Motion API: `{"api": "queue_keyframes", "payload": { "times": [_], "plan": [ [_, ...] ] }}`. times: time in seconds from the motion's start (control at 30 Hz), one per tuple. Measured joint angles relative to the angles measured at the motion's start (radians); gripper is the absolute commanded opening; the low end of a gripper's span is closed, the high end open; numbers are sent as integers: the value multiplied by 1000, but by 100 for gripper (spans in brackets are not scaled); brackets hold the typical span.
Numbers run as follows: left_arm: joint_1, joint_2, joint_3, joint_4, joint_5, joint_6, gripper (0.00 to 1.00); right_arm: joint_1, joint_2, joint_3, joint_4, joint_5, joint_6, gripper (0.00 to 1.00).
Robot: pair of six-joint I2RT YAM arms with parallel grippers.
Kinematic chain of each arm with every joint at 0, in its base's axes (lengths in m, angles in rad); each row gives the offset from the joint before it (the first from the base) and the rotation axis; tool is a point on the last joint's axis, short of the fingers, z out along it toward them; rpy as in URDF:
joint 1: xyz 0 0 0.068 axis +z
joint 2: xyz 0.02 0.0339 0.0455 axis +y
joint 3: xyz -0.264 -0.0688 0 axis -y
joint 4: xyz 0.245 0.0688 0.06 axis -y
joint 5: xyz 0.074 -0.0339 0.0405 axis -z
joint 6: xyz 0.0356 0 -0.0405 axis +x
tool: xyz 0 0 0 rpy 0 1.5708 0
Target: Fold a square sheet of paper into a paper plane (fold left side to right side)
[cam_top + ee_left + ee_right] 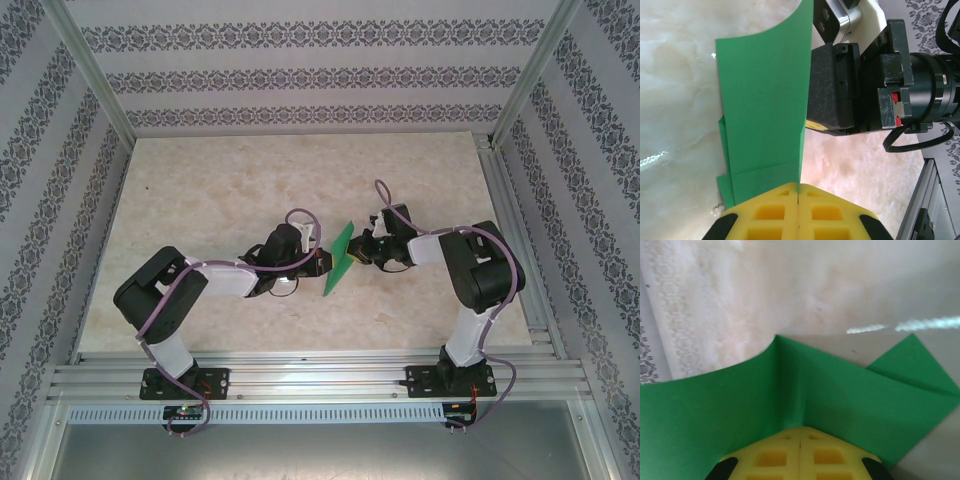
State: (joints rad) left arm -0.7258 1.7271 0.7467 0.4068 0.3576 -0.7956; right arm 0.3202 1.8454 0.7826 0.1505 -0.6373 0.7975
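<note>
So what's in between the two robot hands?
The green paper, pinched by the left gripper and the right gripper; the top view shows it.

Beige marbled tabletop (pixel 200 190) at centre; floral-striped wallpaper panels (pixel 300 70) from 9 through 12 to 3 o'clock; aluminium rails (pixel 320 372) and perforated strip (pixel 320 412) at 6 o'clock.

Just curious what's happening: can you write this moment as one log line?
left gripper: shut on green paper | right gripper: shut on same paper | paper state: creased, held on edge over table
</note>
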Motion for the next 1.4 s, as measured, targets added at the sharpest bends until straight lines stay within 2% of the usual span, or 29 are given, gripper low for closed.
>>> {"api": "queue_keyframes", "payload": {
  "times": [0.33, 0.73, 0.9, 1.07, 1.23, 1.4],
  "plan": [
    [0, 95, 5, 45, 21, -19, 2, 0, -2, 10, -27, 12, -69, 2],
    [1, 105, 53, -8, 19, 13, 5, 0, -3, 16, -47, 12, -113, 2],
    [6, 124, 93, -43, 18, 38, 6, 0, -4, 16, -50, 13, -116, 4],
    [6, 129, 100, -64, 13, 54, 6, -3, -18, 16, -67, 15, -116, 12],
    [6, 129, 100, -65, 3, 59, 6, -33, -92, 19, -156, 18, -128, 19],
    [6, 129, 100, -65, 3, 62, 6, -76, -154, 44, -206, 20, -153, 15]
  ]
}}
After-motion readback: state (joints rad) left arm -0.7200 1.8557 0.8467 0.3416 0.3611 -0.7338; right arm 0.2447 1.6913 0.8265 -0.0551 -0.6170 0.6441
